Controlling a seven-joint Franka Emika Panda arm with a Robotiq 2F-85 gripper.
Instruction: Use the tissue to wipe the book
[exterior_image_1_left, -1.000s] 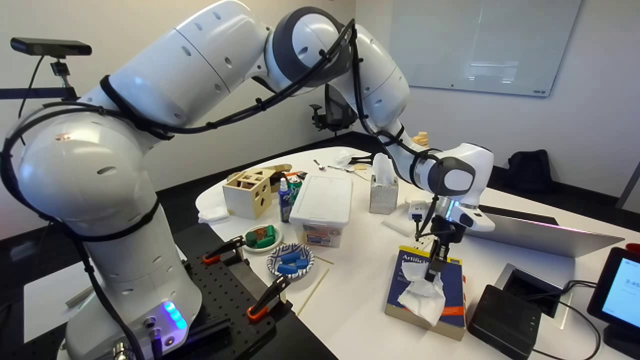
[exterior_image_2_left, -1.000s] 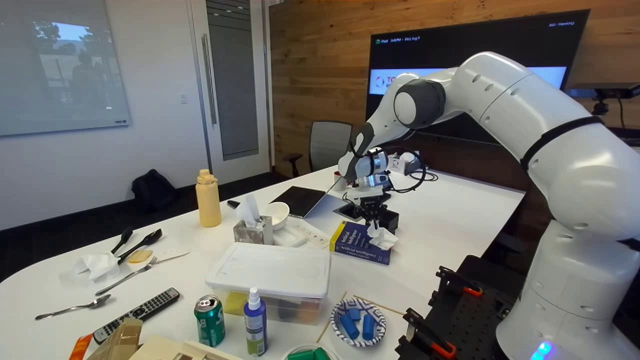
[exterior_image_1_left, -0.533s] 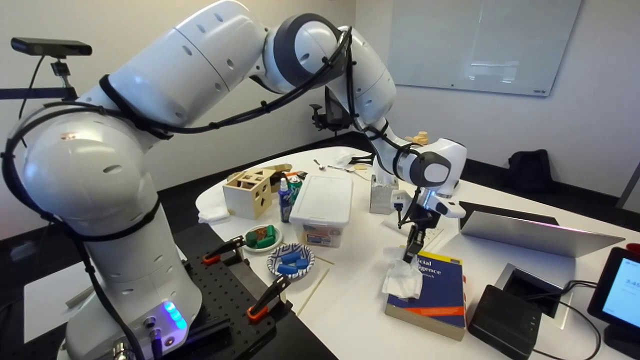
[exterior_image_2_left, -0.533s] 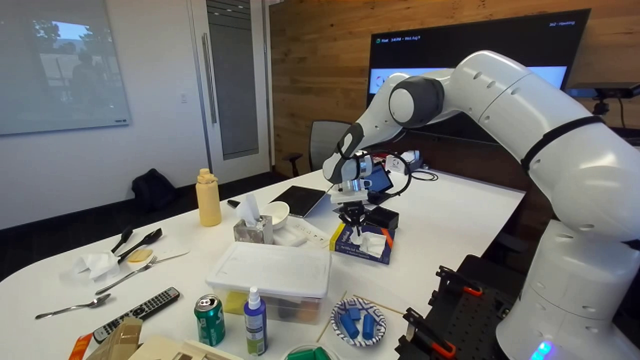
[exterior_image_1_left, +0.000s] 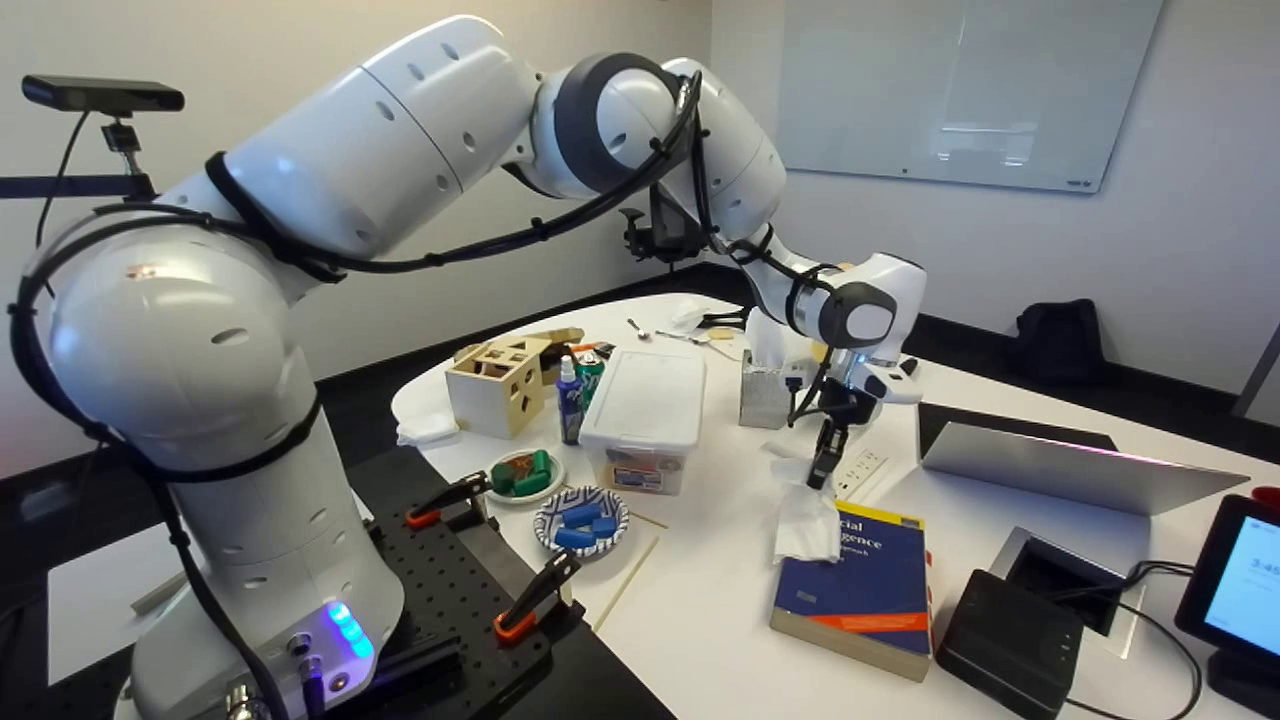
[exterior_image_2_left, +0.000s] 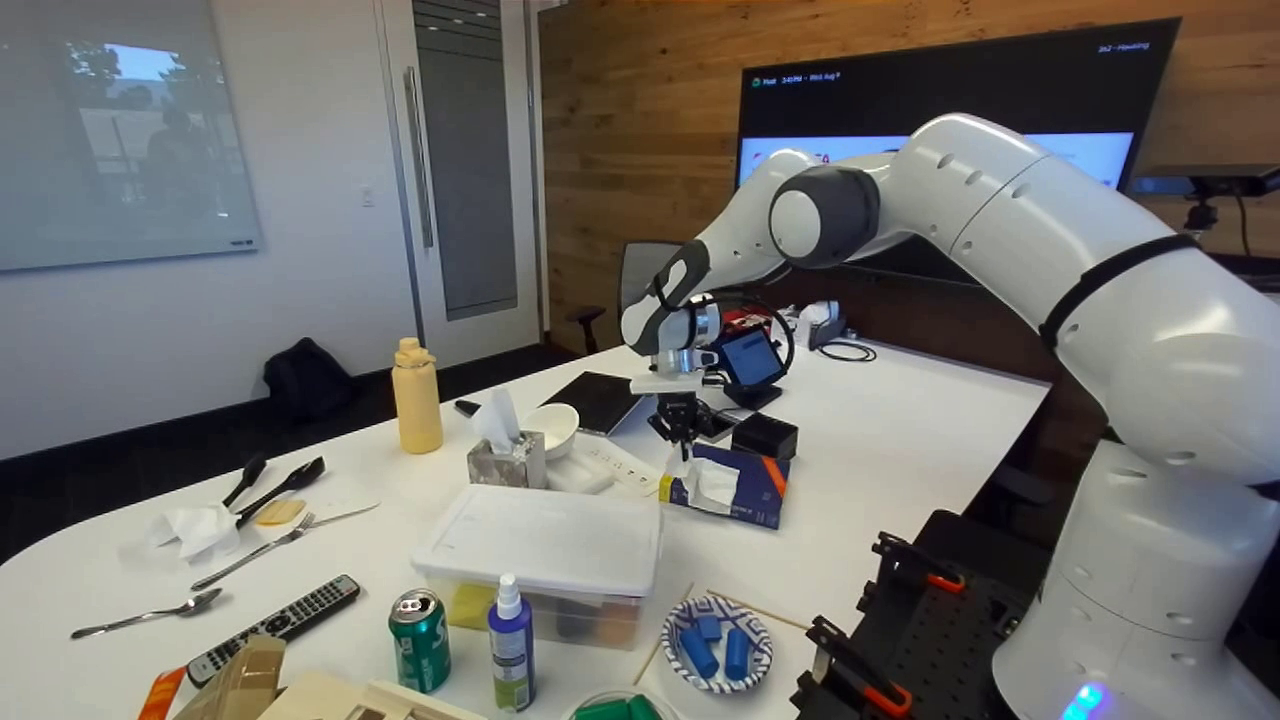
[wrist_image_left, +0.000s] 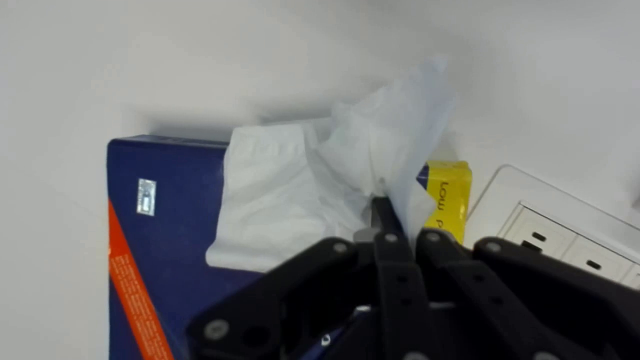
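Observation:
The book (exterior_image_1_left: 870, 590) is thick, with a dark blue cover, a yellow band and a red-orange stripe. It lies flat on the table, and also shows in an exterior view (exterior_image_2_left: 758, 478) and the wrist view (wrist_image_left: 172, 170). My gripper (exterior_image_1_left: 822, 478) points down above the book's yellow-banded end and is shut on the white tissue (exterior_image_1_left: 806, 528). In the wrist view the fingers (wrist_image_left: 395, 215) pinch the tissue (wrist_image_left: 280, 185), partly hidden by it. The tissue hangs over a corner of the cover and past the book's edge. It also hangs below the gripper (exterior_image_2_left: 686, 450) in an exterior view (exterior_image_2_left: 712, 487).
A power strip (exterior_image_1_left: 862, 474) lies close to the book's yellow end. A tissue box (exterior_image_2_left: 507, 460) and a lidded plastic bin (exterior_image_1_left: 645, 400) stand nearby. A black box (exterior_image_1_left: 1010, 640) sits beside the book. An open laptop (exterior_image_1_left: 1050, 465) stands behind.
My gripper has moved with the tissue from the middle of the cover toward the yellow-banded end and its side edge, uncovering the red-orange stripe. The book has not visibly moved.

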